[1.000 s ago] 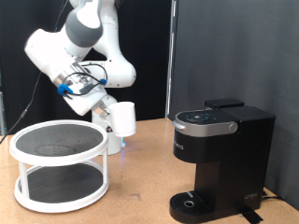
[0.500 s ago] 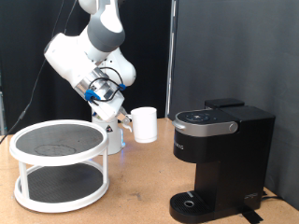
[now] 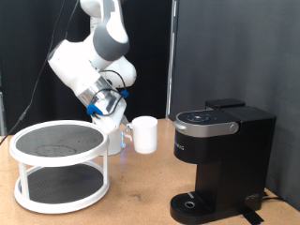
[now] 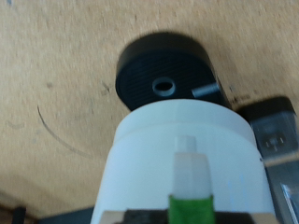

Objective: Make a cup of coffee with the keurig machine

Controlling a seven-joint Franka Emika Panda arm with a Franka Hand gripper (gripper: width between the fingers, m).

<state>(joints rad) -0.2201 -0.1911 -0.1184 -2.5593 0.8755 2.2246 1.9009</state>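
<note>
The claw [image 3: 125, 133] holds the cup [image 3: 144, 134] aloft beside the keurig machine [image 3: 220, 164].

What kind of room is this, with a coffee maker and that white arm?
Probably a robotics lab or test bench, not a kitchen. A white robot arm carries a white mug in its tool over a bare wooden table, black curtains hang behind, and a Keurig machine stands beside a two-tier rack.
</note>
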